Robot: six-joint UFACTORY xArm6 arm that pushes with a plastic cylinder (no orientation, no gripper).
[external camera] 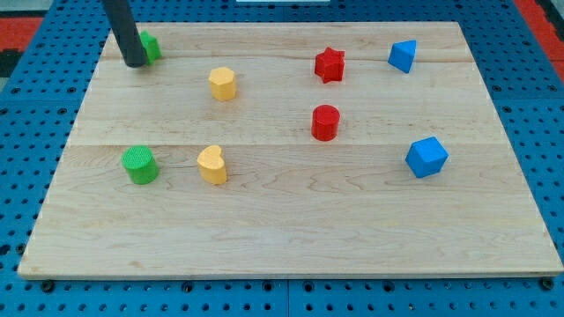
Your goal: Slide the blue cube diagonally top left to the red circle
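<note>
While my tip (137,63) — a bare rod, no claw — sits far off, the blue cube (426,157) looks light, rigid, slippery; push its four-o'clock corner toward the red circle (325,121).

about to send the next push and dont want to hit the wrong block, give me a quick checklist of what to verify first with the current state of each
1. Target in view: the blue cube sits at the view's right, on the wooden board. ok
2. Goal in view: the red cylinder lies up and left of the blue cube. ok
3. Path between them free of other blocks. ok
4. My tip placed at the cube's lower right for the push: it is far off at the view's top left, beside a green block. not ok
5. Right block chosen: a second blue block lies at the top right, near the red star; do not confuse them. ok
</note>
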